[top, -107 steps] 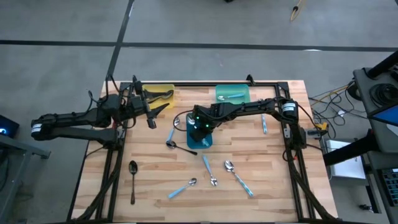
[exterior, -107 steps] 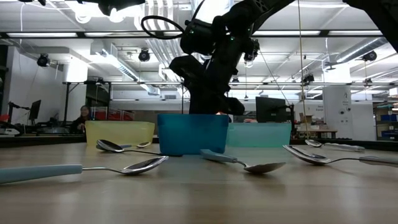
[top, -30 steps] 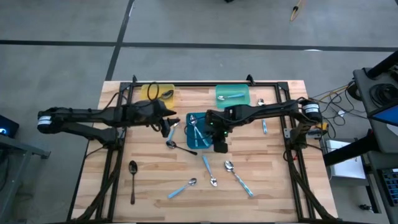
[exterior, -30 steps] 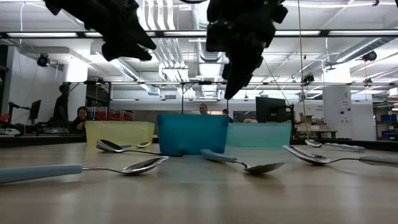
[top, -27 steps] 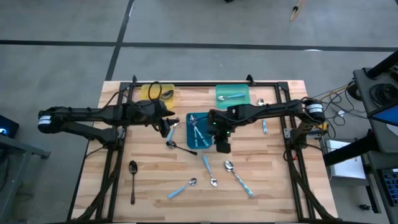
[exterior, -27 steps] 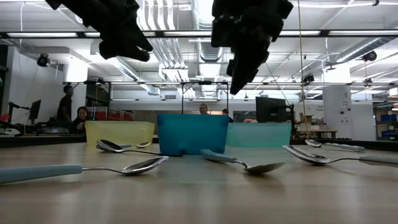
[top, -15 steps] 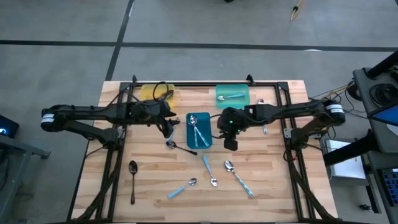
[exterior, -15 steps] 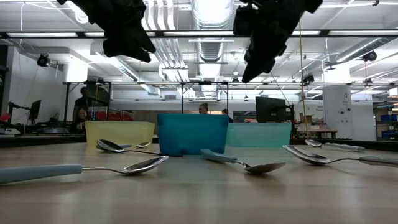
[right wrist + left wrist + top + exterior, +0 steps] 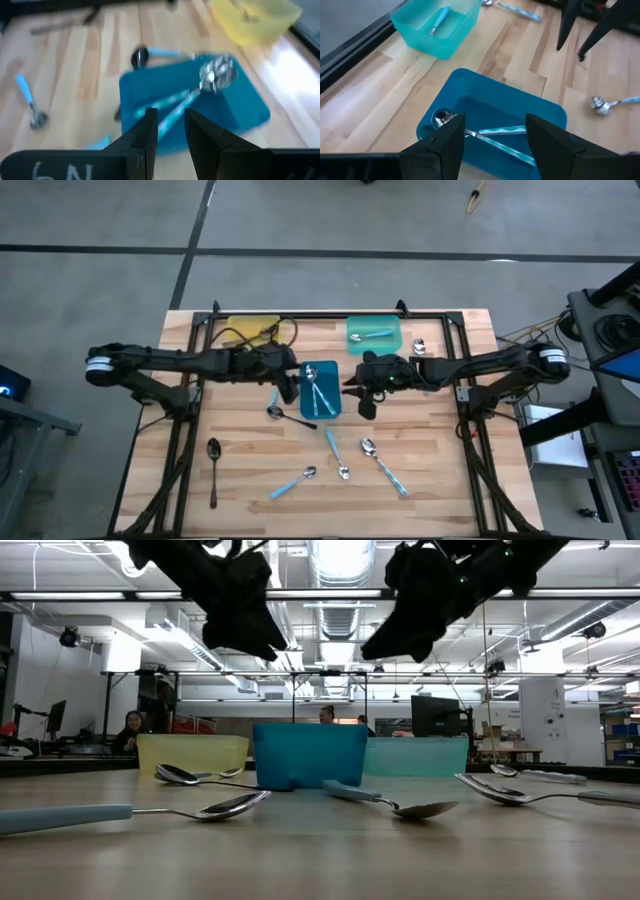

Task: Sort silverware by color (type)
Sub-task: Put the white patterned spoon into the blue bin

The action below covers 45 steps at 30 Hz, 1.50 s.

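The left gripper (image 9: pixel 289 386) is held above the table just left of the blue tray (image 9: pixel 331 409), fingers partly open, nothing between them. The right gripper (image 9: pixel 364 402) is held just right of the same tray, fingers parted a little with an empty gap seen in the right wrist view. Two blue-handled spoons (image 9: pixel 316 391) are seen lying inside the blue tray. One blue-handled spoon (image 9: pixel 372 335) is seen in the teal tray (image 9: pixel 352 326). The yellow tray (image 9: pixel 268 323) is partly hidden by the left arm. A black spoon (image 9: pixel 213 470) is left near the table's front left. More blue-handled spoons (image 9: pixel 385 464) are scattered on the wood in front of the blue tray, and a dark spoon (image 9: pixel 288 416) is lying just beside its left edge.
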### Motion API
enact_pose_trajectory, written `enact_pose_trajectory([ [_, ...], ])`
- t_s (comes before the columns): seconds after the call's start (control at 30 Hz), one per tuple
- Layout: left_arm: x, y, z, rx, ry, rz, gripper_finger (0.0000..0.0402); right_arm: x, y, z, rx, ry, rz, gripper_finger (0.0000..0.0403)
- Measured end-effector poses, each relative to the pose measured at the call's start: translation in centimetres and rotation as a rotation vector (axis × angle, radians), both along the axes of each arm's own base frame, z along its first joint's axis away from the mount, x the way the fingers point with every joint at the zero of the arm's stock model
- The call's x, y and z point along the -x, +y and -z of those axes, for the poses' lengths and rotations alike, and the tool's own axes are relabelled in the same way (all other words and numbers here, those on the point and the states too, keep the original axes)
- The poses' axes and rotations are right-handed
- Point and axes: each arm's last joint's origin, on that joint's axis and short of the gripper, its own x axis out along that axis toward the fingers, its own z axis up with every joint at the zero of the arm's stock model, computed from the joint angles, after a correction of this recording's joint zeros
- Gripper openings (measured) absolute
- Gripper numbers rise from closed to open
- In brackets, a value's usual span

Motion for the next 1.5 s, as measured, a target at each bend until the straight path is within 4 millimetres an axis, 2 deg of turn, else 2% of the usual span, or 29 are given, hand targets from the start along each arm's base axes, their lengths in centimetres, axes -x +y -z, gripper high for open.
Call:
enact_pose_trajectory([
  [0.17, -1.9, 0.2, 1.1, -0.112, 0.093, 0.099, 0.0187, -0.3, 0.0, 0.6, -0.002, 0.009, 0.002, 0.0086],
  [0.4, -4.0, 0.8, 2.9, -0.337, 0.245, 0.298, 0.0187, 0.7, 0.0, 0.7, 0.018, 0.091, -0.014, 0.0086],
  [0.57, -5.6, 2.1, 3.7, -0.342, 0.287, 0.282, 0.0187, 1.2, 0.0, 0.1, 0.031, 0.086, -0.022, 0.0086],
  [0.67, -6.1, 2.4, 4.2, -0.373, 0.348, 0.33, 0.0187, 1.2, 0.0, 0.1, 0.037, 0.084, -0.026, 0.0086],
  [0.8, -6.5, 2.4, 4.5, -0.434, 0.444, 0.459, 0.0187, 1.1, 0.0, 0.2, 0.041, 0.086, -0.029, 0.0086],
  [1.0, -7.1, 1.8, 3.7, -0.313, 0.425, 0.683, 0.0187, 1.2, 0.1, 0.3, 0.041, 0.09, -0.029, 0.0086],
  [1.17, -7.2, 1.9, 3.7, -0.345, 0.49, 0.766, 0.0187, 1.2, -0.1, 0.3, 0.046, 0.085, -0.027, 0.0086],
  [1.5, -8.4, 1.9, 5.3, -0.405, 0.546, 0.876, 0.0187, 1.2, -0.6, 0.2, 0.046, 0.08, -0.009, 0.0086],
])
